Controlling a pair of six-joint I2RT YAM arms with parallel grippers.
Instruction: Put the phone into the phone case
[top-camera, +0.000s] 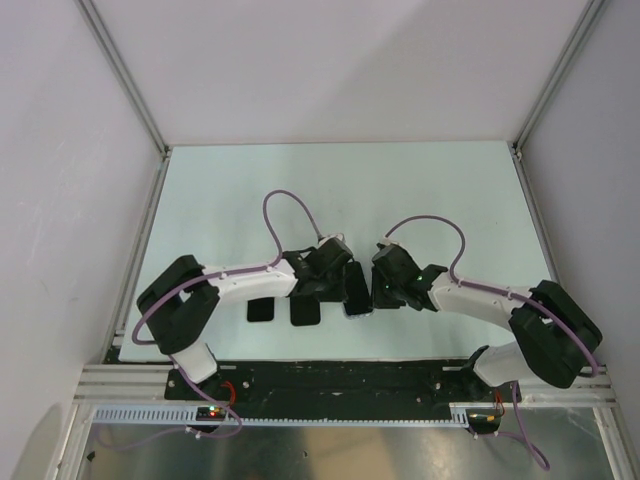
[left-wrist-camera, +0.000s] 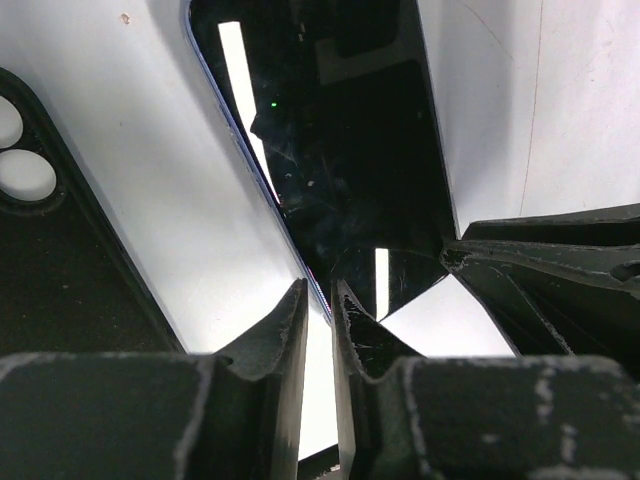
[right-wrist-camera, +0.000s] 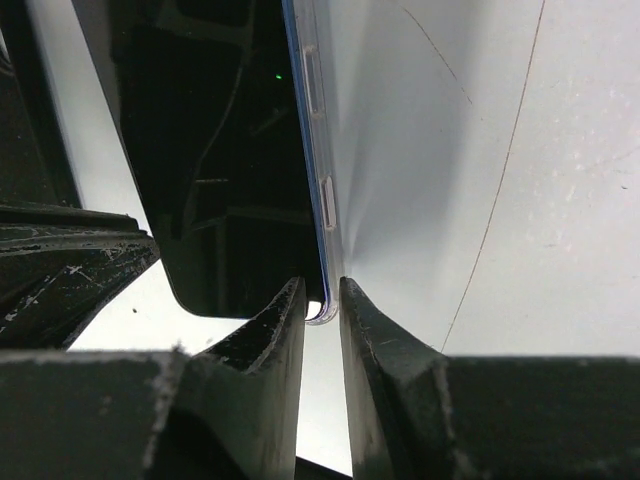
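I am holding the phone (top-camera: 357, 295) with 2 narrow grips: the left gripper (left-wrist-camera: 320, 295) is pinching its long edge and the right gripper (right-wrist-camera: 322, 290) is pinching its corner. The phone case (left-wrist-camera: 50, 270) is around the phone's edge, touching it.

Both arms reach inward from their bases, low and bent, elbows out wide. The left arm (top-camera: 240, 282) stretches right, the right arm (top-camera: 480, 297) stretches left, and the wrists nearly meet in the middle. Left gripper (left-wrist-camera: 320, 305): fingers drawn to a narrow slit, pinching the phone (left-wrist-camera: 340, 150) by its edge. Right gripper (right-wrist-camera: 322, 300): fingers just as close, nipping the phone's corner.
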